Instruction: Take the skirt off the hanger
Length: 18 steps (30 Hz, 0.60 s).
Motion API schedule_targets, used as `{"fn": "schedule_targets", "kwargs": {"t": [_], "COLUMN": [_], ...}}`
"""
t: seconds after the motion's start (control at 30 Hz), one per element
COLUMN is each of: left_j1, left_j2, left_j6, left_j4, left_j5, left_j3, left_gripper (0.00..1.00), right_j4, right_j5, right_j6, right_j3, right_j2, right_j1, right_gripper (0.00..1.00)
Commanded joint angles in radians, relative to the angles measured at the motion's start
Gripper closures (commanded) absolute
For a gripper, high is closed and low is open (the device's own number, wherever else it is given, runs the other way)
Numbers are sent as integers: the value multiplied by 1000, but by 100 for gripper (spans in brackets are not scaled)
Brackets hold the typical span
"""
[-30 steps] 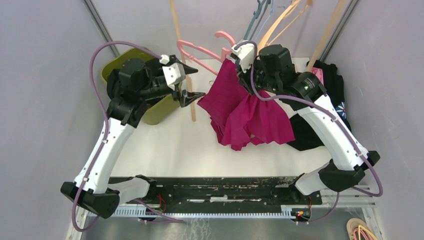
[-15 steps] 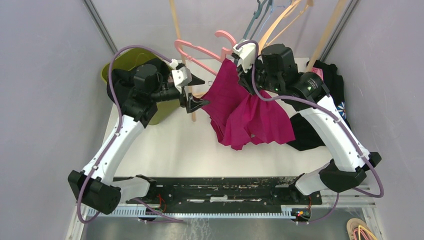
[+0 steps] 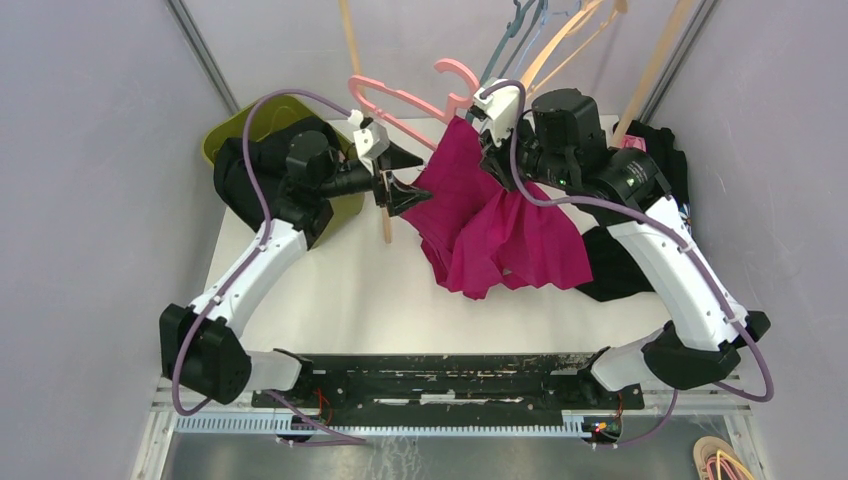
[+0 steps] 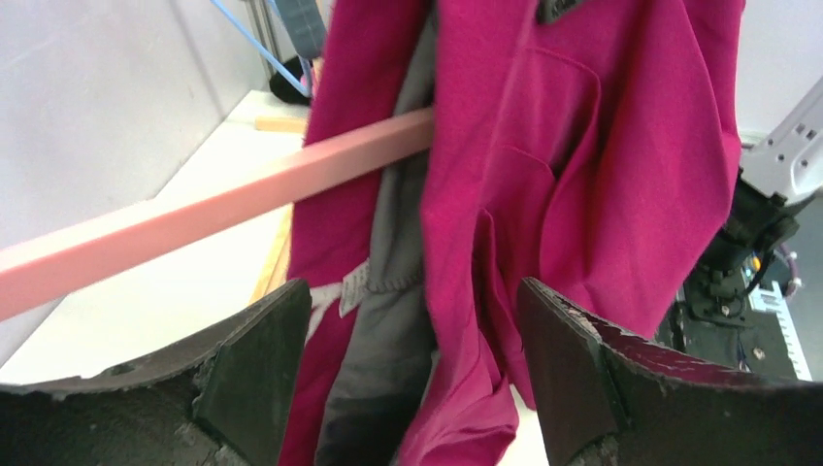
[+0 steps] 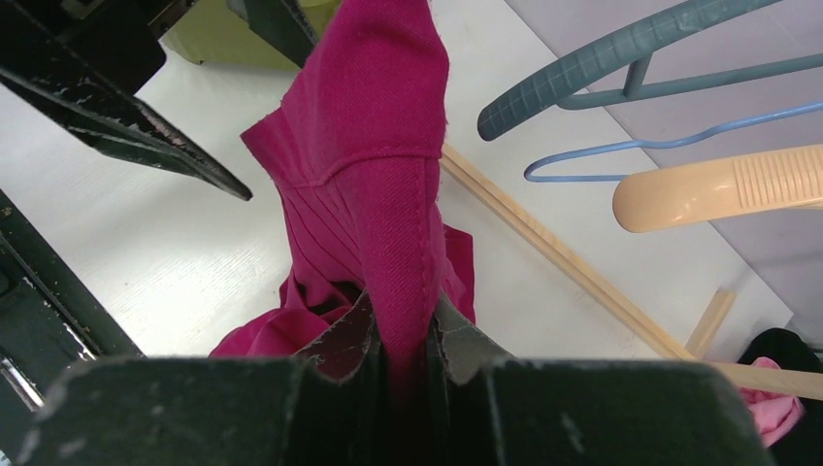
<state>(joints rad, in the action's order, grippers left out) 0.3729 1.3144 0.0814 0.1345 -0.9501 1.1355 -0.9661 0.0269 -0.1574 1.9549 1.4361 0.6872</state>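
A magenta skirt [image 3: 490,230] hangs from a pink hanger [image 3: 400,100], its lower folds hanging clear above the white table. My right gripper [image 3: 487,140] is shut on the skirt's top edge [image 5: 369,146], the fabric pinched between its jaws [image 5: 403,335]. My left gripper [image 3: 425,178] stands open at the skirt's left side. In the left wrist view its fingers [image 4: 257,369] flank the hanging skirt [image 4: 582,146] and its grey lining without touching them, and the hanger's pink bar [image 4: 243,199] crosses above, passing into the fabric.
A green bin [image 3: 240,125] sits behind the left arm. Dark clothes [image 3: 660,190] lie at the right. Spare hangers [image 3: 540,40] hang at the back, with a grey one [image 5: 602,68] and a peach one [image 5: 718,184] close to the right gripper. A wooden rod [image 5: 563,257] lies on the table.
The left arm has swung right from the bin, bringing its open gripper down around the skirt's left edge. The right gripper, still holding the skirt, has shifted slightly right.
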Motion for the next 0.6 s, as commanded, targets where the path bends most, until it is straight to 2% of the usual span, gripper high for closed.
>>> {"fn": "schedule_targets", "kwargs": {"t": [0.0, 0.17, 0.37, 0.47, 0.57], "left_j1": [2, 3, 3, 10, 31], "left_j2": [25, 99, 290, 361, 366], "left_j6": [-259, -614, -1069, -1196, -1194], "left_j4": [383, 891, 1463, 1564, 1541], "left_j5": [-8, 69, 118, 111, 100], "left_j3": [-16, -105, -135, -83, -44], "left_gripper": [16, 16, 17, 27, 30], "right_j4": [96, 98, 93, 88, 90], "right_j5": [15, 13, 14, 26, 38], "right_j6": [11, 10, 12, 21, 31], "right_j3": [60, 59, 70, 76, 67], "right_j2": [-61, -72, -79, -80, -84], "right_j1": [1, 0, 0, 0, 0], "right_gripper": [99, 99, 99, 99, 99]}}
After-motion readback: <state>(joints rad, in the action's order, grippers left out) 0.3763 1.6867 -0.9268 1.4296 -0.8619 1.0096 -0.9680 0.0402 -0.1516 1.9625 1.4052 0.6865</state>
